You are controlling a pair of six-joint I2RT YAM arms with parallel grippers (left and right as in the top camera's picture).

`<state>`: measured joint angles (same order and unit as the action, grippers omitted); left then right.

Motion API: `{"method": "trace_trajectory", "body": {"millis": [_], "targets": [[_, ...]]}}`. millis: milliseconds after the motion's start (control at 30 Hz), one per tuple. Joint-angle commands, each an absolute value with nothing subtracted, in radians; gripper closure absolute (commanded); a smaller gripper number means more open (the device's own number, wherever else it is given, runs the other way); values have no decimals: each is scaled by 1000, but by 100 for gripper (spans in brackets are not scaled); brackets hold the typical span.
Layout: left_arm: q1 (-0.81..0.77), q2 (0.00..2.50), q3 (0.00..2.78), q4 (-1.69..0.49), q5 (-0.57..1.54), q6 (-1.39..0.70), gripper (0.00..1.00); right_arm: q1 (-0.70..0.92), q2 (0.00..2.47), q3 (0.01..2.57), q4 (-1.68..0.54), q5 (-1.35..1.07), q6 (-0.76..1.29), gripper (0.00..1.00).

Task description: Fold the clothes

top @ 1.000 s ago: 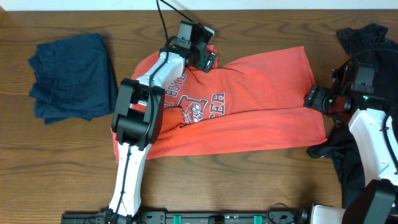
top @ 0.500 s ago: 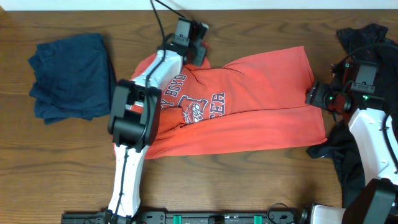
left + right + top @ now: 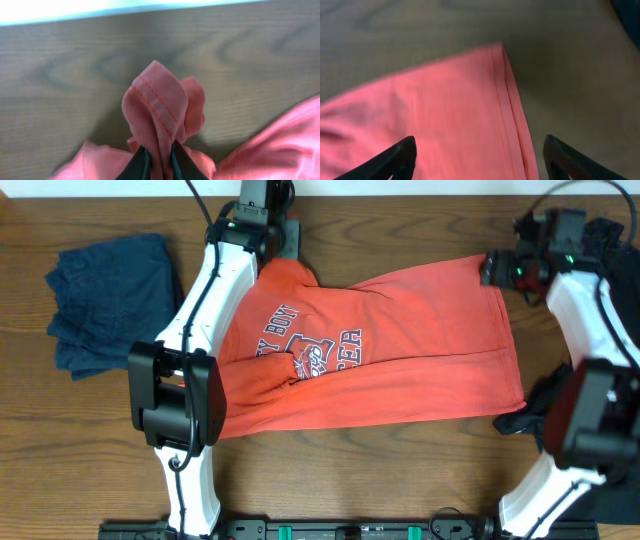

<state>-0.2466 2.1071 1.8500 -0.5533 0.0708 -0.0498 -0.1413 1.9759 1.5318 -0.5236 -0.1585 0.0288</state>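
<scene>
Found left gripper [image 3: 159, 150] pinching a bunched hem of the red shirt [image 3: 400, 350]. Found right gripper [image 3: 479, 142] spread wide above the shirt's corner on the table [image 3: 400, 480].

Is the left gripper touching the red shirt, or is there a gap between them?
Touching. The left wrist view shows the left gripper shut on a bunched hem of the shirt.

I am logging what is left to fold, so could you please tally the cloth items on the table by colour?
Coral-red shirt: 1
Navy-blue garment: 1
Black heap: 1 (the pieces within it cannot be told apart)
Total: 3
</scene>
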Motion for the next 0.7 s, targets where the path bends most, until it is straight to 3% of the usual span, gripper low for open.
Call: {"method": "trace_trajectory", "body": {"millis": [0,300,533,600,667], "targets": [[-248,2120,1853,-603,59,-65,87,-125,2104,1645,-506,-158,2,20],[-248,2120,1852,-715,59,-66,89,-122,2281,1702,-323,-158,11,20],[-248,2120,1852,-725,59,-66,89,-109,2361,1702,-224,-159,29,28],[-248,2120,1852,-726,59,-66,89,-103,2373,1702,-219,-157,29,34],[-248,2120,1852,-726,59,-66,89,-99,2378,1702,-219,-146,30,53]]}}
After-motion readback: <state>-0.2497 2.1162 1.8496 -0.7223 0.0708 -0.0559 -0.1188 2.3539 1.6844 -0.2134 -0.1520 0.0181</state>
